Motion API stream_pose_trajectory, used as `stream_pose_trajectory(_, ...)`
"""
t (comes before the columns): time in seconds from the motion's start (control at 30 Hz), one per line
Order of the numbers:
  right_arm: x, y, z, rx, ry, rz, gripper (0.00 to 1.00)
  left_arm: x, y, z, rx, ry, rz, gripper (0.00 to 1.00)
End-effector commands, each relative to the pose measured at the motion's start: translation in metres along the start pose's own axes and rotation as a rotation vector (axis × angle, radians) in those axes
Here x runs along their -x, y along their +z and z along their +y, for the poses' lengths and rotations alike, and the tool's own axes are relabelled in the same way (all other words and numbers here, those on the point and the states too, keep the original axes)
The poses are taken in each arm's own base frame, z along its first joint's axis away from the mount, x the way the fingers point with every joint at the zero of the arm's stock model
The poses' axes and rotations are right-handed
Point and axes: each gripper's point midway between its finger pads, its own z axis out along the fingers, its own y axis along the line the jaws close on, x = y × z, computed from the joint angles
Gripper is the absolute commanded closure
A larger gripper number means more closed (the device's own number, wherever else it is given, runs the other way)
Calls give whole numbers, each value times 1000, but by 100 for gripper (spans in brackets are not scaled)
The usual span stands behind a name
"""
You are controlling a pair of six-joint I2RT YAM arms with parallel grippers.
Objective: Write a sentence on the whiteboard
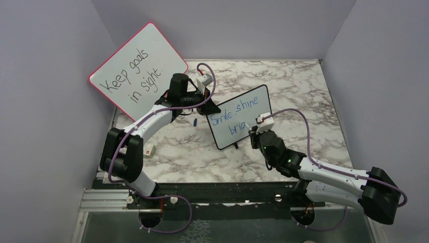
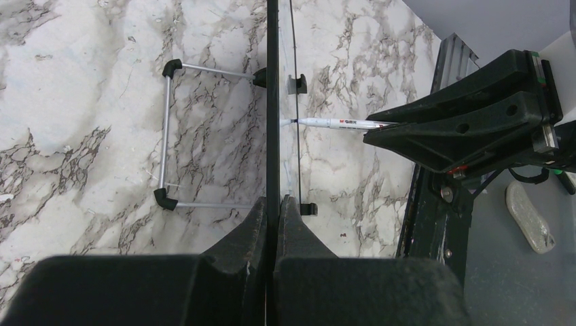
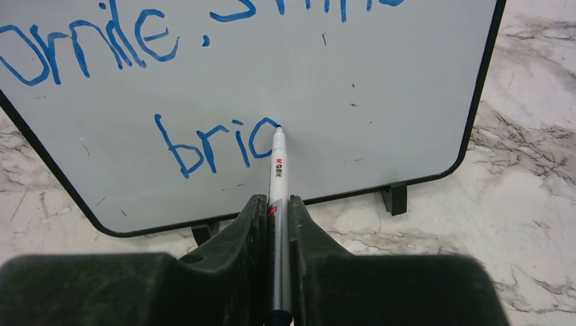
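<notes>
Enclosure: plain pale walls point(image 1: 45, 101) on three sides, with a marble-pattern table point(image 1: 303, 96) as the floor.

My left arm point(image 1: 146, 121): elbow folded back near the left wall, forearm reaching forward and right, wrist at the upper-left corner of the whiteboard point(image 1: 230, 136). My right arm point(image 1: 329, 177): elbow far out right, forearm low and running left, wrist in front of the board's lower middle.

A red-framed board point(image 1: 136, 66) leans in the back-left corner, behind the left arm, with "Keep goals in sight" on it in black.

The whiteboard stands mid-table on its black feet, with a wire stand point(image 2: 166, 136) behind it. It faces the right arm.

Left pincer point(image 2: 273, 210): fingers together, clamped on the whiteboard's edge, which the wrist view shows edge-on.

Right pincer point(image 3: 277, 204): clamped on the marker point(image 3: 278, 170), whose barrel sits between the fingers with the tip forward. The tip touches the board face.

The sentence point(image 3: 204, 146) is in blue. Top line reads "Smile, shine". Second line reads "bri" plus an open curve, with the marker tip at the curve's upper end.

A small dark-blue item point(image 1: 195, 122) lies on the table just left of the board; too small to identify.
</notes>
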Motion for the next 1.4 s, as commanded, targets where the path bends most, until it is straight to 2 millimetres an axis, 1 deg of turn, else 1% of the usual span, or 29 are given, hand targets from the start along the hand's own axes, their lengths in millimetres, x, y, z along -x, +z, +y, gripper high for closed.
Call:
stream_pose_trajectory(0.0,-3,0,2,7,23,37,99,-13,3,12,46,36,42,100)
stream_pose_trajectory(0.13,-14,-3,1,2,31,87,99,-13,3,12,46,36,41,100)
stream_pose_trajectory(0.27,-20,-5,1,2,32,116,99,-13,3,12,46,36,41,100)
stream_pose_trajectory(0.73,-29,-5,4,12,33,162,99,-13,3,13,50,35,41,100)
stream_pose_trajectory(0.83,-36,-7,3,9,15,192,99,-13,3,13,50,36,40,100)
stream_pose_trajectory(1.03,-37,-8,7,33,13,199,99,-13,3,13,50,34,42,100)
stream_pose_trajectory(1.23,-33,-9,17,95,19,191,99,-13,3,13,51,34,41,100)
stream_pose_trajectory(1.27,-28,-7,21,109,32,170,99,-13,3,13,51,34,41,100)
stream_pose_trajectory(1.37,-24,-7,26,132,37,159,99,-13,3,13,50,34,41,100)
